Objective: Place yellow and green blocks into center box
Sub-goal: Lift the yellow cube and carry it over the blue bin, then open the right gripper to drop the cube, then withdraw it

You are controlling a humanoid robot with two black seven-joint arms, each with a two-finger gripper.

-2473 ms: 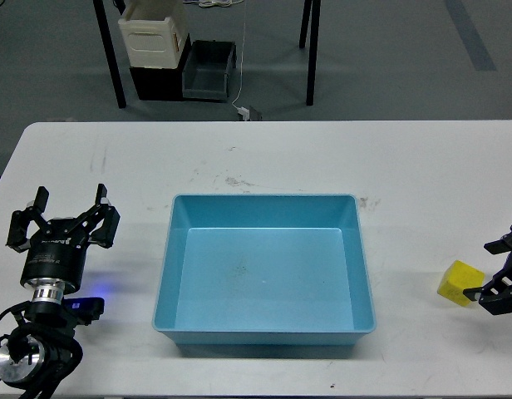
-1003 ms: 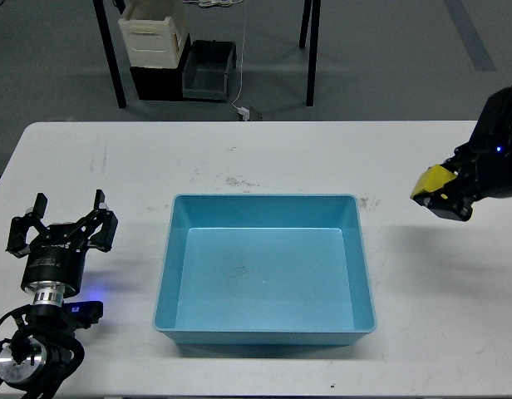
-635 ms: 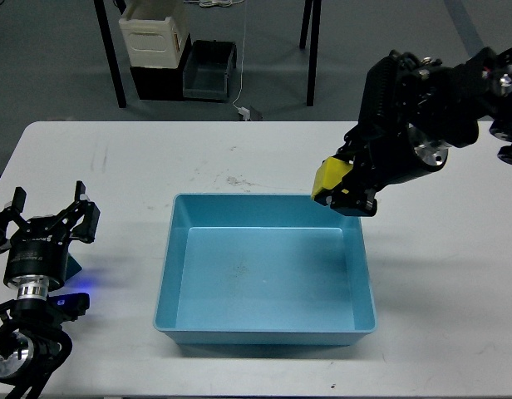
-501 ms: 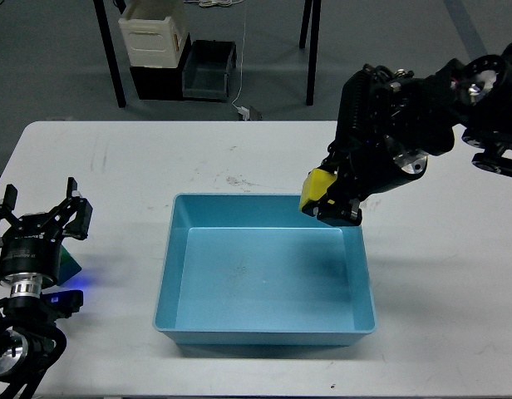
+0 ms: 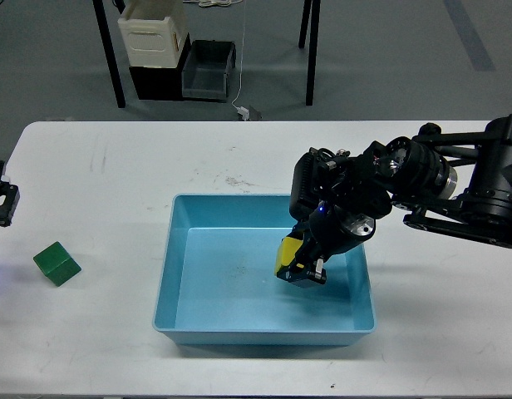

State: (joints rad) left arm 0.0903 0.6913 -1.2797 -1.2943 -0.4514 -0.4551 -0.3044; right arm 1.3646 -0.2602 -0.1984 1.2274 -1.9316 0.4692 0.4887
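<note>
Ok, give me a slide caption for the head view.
Right gripper lowers the yellow block into the blue tray; green block waits on the table.

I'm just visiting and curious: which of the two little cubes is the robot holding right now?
The yellow block, clamped in the right gripper over the blue tray. The green block sits alone on the table, untouched.

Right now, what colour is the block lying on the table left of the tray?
Dark green; the block shows in the head view.
</note>
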